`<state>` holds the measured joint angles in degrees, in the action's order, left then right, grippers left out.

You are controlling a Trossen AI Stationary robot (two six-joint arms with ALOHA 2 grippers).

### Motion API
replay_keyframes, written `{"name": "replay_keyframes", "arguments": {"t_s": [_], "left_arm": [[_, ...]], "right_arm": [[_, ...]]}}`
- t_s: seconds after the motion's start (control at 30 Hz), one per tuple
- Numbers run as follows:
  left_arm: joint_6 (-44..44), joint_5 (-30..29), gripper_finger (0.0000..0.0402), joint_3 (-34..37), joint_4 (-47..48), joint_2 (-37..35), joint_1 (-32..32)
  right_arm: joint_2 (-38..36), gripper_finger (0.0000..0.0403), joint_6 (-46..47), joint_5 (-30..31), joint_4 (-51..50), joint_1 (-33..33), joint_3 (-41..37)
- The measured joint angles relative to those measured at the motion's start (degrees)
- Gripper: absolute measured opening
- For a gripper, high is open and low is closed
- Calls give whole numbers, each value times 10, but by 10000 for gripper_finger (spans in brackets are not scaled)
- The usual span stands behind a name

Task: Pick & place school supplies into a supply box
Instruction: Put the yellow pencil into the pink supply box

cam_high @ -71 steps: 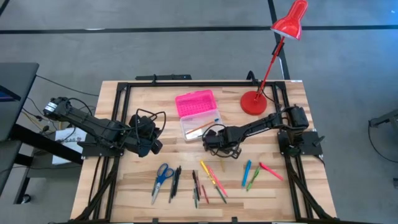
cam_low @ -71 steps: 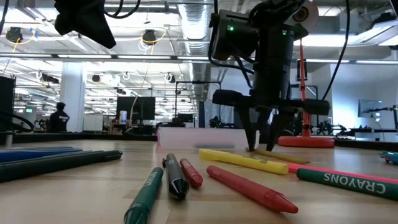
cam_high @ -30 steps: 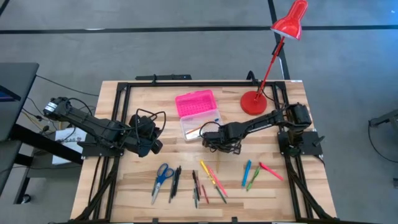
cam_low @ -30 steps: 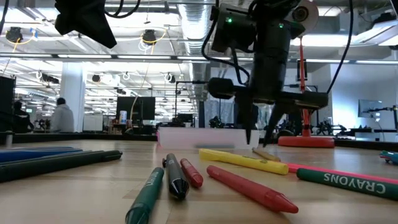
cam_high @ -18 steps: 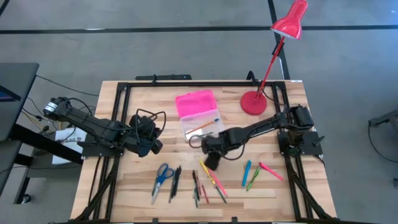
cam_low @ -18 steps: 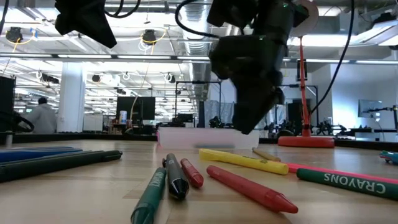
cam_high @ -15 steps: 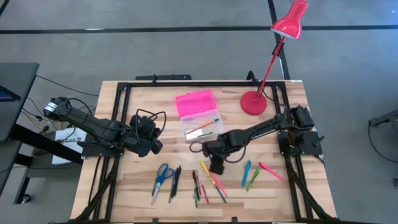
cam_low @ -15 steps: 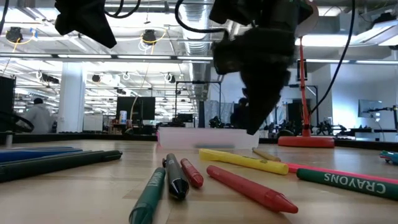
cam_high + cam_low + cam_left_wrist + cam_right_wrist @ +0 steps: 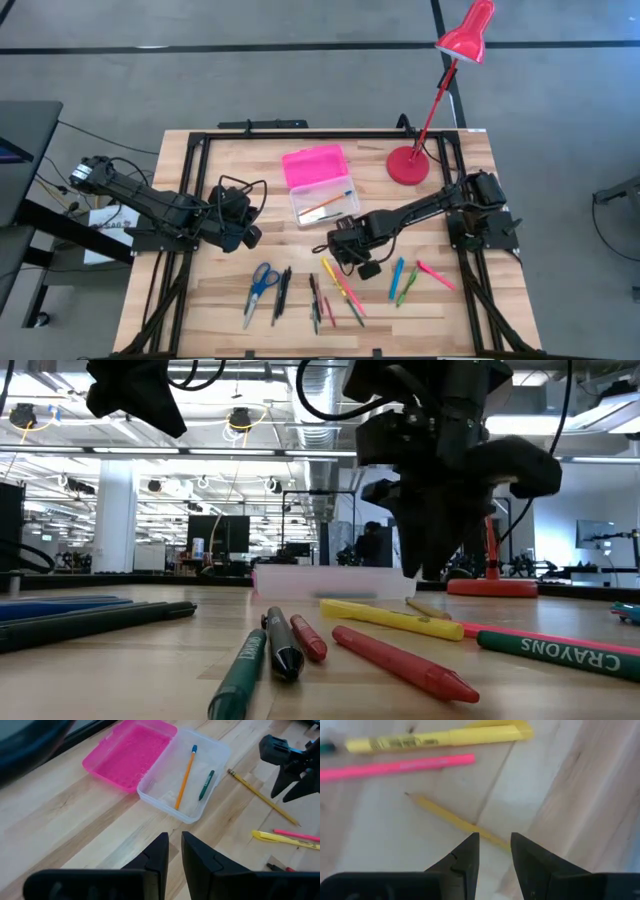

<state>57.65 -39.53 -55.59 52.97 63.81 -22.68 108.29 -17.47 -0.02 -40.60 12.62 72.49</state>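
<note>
- Since your right gripper (image 9: 492, 851) hangs with its fingers spread and empty right over the yellow pencil (image 9: 455, 821), treat that pencil as the pick and settle the fingers one on each side of its shaft before you squeeze
- Turn the wrist so the fingers cross the pencil squarely; it lies flat on the table (image 9: 470, 300) and will likely roll if nudged from one side
- Keep clear of the yellow highlighter (image 9: 437, 739) and pink marker (image 9: 397, 767) lying just beyond it
- The supply box (image 9: 322, 186) sits open at the table's middle, pink lid flat behind it, with an orange pencil (image 9: 185, 776) and a green crayon (image 9: 205, 784) already in its clear base; carry high over its wall
- Leave your left gripper (image 9: 174, 851) waiting beside the box, fingers nearly together and holding nothing
</note>
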Motion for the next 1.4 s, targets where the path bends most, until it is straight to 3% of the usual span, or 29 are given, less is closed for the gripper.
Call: {"name": "replay_keyframes", "arguments": {"t_s": [0.27,0.9,1.13,1.4], "left_arm": [[0,0,46,0,0,0,0],[0,-1,46,4,-1,0,-1],[6,-1,46,4,0,0,-6],[6,-6,46,4,0,0,-6]], "right_arm": [[-1,106,-154,2,15,-12,-22],[31,106,-220,33,25,-26,-30],[32,96,-140,29,17,-33,-30],[34,33,10,25,-10,-32,-30]]}}
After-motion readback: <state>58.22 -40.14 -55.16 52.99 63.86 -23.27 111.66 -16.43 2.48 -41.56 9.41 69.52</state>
